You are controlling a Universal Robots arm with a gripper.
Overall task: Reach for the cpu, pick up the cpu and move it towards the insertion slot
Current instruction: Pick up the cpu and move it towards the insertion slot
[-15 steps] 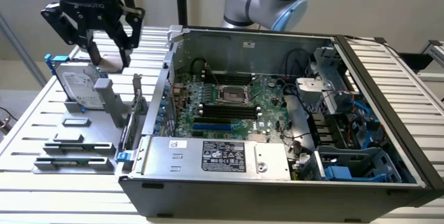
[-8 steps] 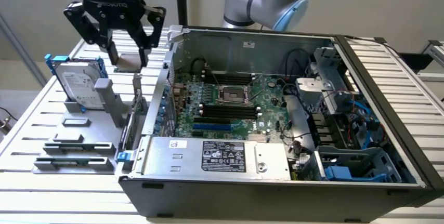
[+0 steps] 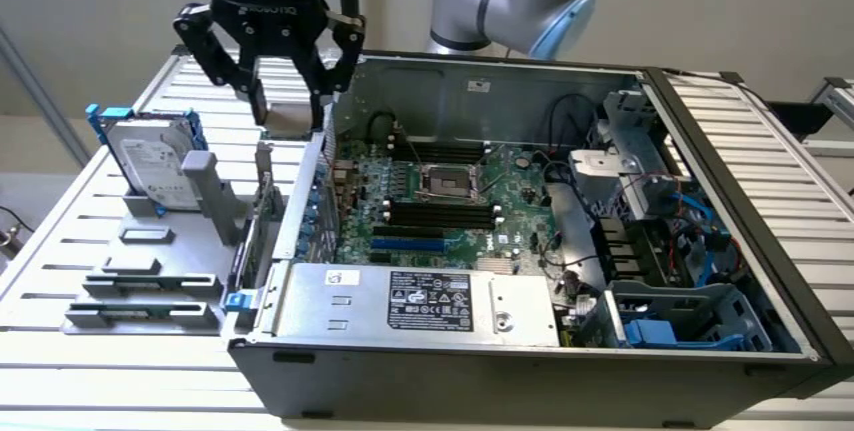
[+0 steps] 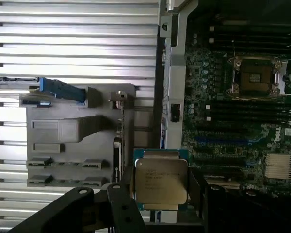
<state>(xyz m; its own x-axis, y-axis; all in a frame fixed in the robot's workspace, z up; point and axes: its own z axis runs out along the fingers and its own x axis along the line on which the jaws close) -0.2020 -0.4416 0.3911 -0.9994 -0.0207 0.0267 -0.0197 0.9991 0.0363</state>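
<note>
**Fingers clamped on the cpu, above the case wall**

Fingers (image 3: 262, 71) of mine are closed on the cpu (image 4: 161, 182), one pressing each of two opposite edges, so the chip sits flat between them with its silvery top facing my wrist camera. In the exterior view my gripper (image 3: 291, 116) hangs in the air with the chip (image 3: 290, 117) showing as a pale square between the fingertips, lifted clear of everything beneath.

Directly under my fingers runs the side wall (image 3: 310, 191) of the open case (image 3: 534, 371), so I am poised at its edge. To one side of my fingers, outside the case, lies the grey fixture (image 4: 77, 141) on the slatted table (image 3: 80, 351); the hard drive (image 3: 154, 166) stands upright in it, blue frame at the top, well apart from my fingertips.

To the other side of my fingers, inside the case, is the motherboard (image 3: 441, 211). The slot (image 3: 450, 183) sits on it with its shiny frame and dark centre, well apart from the chip I hold; in the wrist view the socket (image 4: 256, 76) lies beyond the case wall, with long black memory slots (image 3: 434, 216) beside it.
</note>
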